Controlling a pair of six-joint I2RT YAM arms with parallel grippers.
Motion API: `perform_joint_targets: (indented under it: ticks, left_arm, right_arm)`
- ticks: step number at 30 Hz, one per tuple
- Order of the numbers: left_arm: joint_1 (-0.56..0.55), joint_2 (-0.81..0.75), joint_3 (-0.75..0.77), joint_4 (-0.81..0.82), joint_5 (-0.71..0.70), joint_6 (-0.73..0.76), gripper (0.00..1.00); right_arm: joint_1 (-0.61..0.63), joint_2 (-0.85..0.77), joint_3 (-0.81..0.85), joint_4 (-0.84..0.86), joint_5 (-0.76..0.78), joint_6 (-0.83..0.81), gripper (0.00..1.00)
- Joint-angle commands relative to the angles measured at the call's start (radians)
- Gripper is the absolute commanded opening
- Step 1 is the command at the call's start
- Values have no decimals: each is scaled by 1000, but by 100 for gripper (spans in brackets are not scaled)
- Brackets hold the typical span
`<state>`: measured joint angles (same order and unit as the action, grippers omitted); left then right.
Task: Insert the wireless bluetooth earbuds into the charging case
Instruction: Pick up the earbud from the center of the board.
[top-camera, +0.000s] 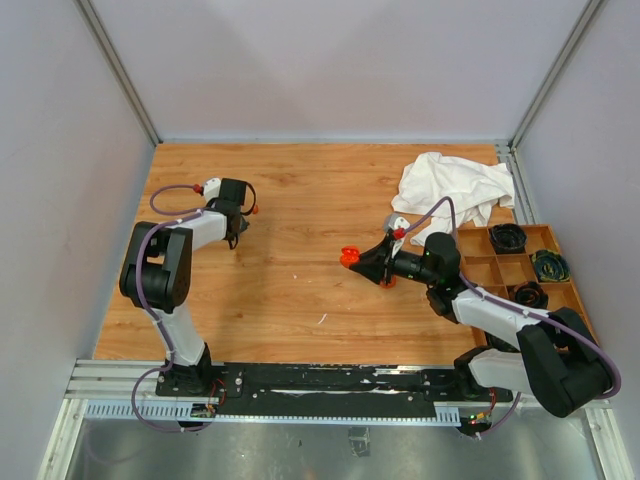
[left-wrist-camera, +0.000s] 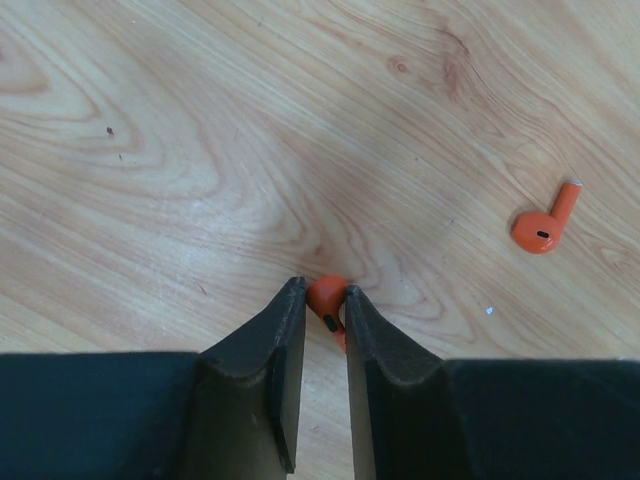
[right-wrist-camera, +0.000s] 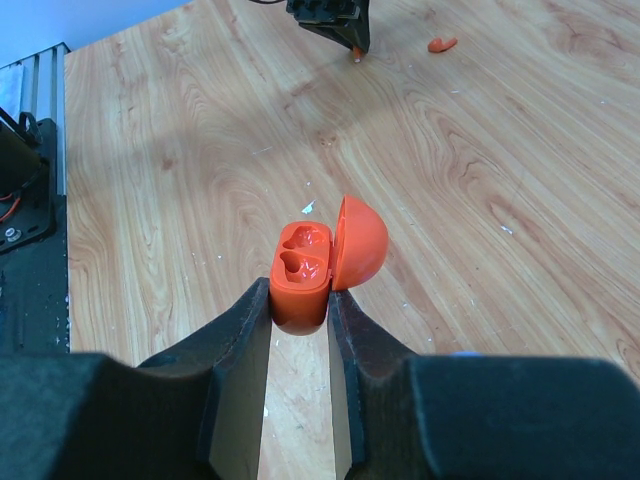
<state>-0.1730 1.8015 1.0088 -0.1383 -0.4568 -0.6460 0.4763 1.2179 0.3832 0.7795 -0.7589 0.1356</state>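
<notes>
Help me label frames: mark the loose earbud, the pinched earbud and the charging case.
loose earbud (left-wrist-camera: 540, 232): left wrist view, on its rounded head.
pinched earbud (left-wrist-camera: 326, 297): left wrist view, on its exposed bulb.
charging case (right-wrist-camera: 300, 262): right wrist view, on the base's wells.

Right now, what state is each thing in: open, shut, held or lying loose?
Charging case: lid open, both slots look empty, clamped in the right gripper.
Held earbud: pinched in the left gripper.
Loose earbud: lying on the table, untouched.
White cloth: crumpled.
Tray: some compartments hold dark coils.
</notes>
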Motion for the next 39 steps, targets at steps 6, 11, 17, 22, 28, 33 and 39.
perform_joint_targets:
  ticks: [6, 11, 17, 22, 28, 33, 39]
  left_arm:
    - [6, -42, -24, -30, 61, 62, 20]
    - [-1, -90, -56, -13, 156, 113, 16]
    - [-75, -192, -142, 96, 216, 210, 15]
    - [-154, -308, -212, 212, 217, 291, 14]
    - [-267, -489, -317, 408, 216, 382, 12]
    - [-363, -599, -381, 531, 221, 457, 12]
    - [-473, -687, -450, 674, 254, 529, 12]
  right_arm:
    - [17, -16, 25, -8, 8, -27, 1]
    - [20, -24, 23, -14, 14, -31, 1]
    - [25, -15, 26, -14, 20, -37, 1]
    - [29, -13, 21, -6, 27, -40, 1]
    - [34, -24, 13, 1, 33, -41, 1]
    - [36, -54, 0, 10, 43, -37, 1]
    - [48, -51, -7, 46, 45, -23, 1]
